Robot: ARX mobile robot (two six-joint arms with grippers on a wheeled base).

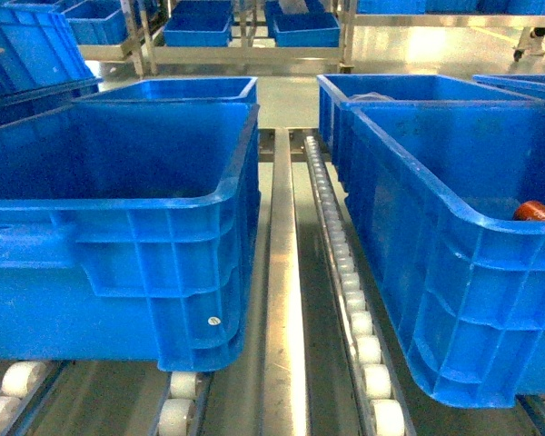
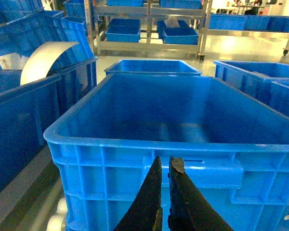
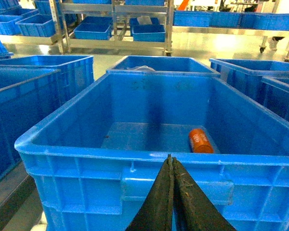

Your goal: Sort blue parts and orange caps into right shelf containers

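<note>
Steel shelf [image 1: 283, 300] with a flat shiny centre rail and lanes of white rollers [image 1: 356, 300]. Left crate [image 1: 118, 227] sits on the left lanes, a second crate [image 1: 177, 89] just behind it. Right crate [image 1: 463, 263] sits on the right lanes, another crate [image 1: 409, 91] touching its far end. Bare rail and one roller lane between the two rows.

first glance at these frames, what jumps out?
Big blue crates fill every view: a near-left crate and a near-right crate sit on the steel roller shelf. The one spot of contrast is an orange cylinder lying on the near-right crate's floor, toward its right side. Each wrist view shows its end effector low before a crate's front wall: the right end effector looks shut, the left end effector nearly so, both empty.
</note>
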